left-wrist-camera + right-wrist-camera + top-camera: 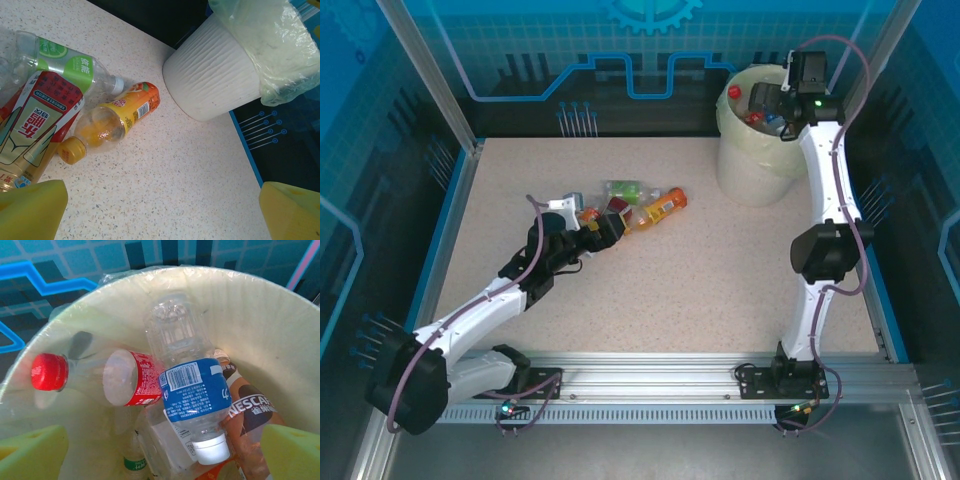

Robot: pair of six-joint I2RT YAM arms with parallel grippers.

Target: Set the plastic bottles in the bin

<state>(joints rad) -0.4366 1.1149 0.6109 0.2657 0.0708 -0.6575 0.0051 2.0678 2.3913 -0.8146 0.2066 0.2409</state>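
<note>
My right pincer (pixel 775 105) hangs over the mouth of the round white bucket with its pale yellowish bag lining, the bin (pixel 755 170). Its jaws stand wide apart with nothing between them. From my right wrist I look at a slant into the bin. There a clear bottle with a blue label and white cap (pixel 192 395) lies on top of the heap. It leans across a red-labelled bottle with a red cap (pixel 132 377) and touches a brown-labelled coffee bottle (pixel 250 407). I judge the dropping step on this side to be done: that load is inside the liner, not caught on the rim.

My left pincer (pixel 605 228) is well away from the bin, some way above the speckled table (pixel 720 280). It is open too, and its yellow pads (pixel 30 210) grip nothing. A small cluster of bottles lies on the table just ahead of it. An orange-labelled bottle with an orange cap (pixel 120 117) is the one nearest the bin, lying on its side. A clear bottle with a green label (pixel 65 62) and a tall red-labelled tea bottle (pixel 37 125) lie beyond it, farther from the bin.

So the work is partly done, with several bottles left out on the table. The next move, as I see it, is a pick. I should set my left jaws across the belly of one lying bottle, probably the orange one since it lies nearest the bin. I must close squarely, for a round empty bottle may roll or squirt out. My right arm should clear the bin's mouth.
</note>
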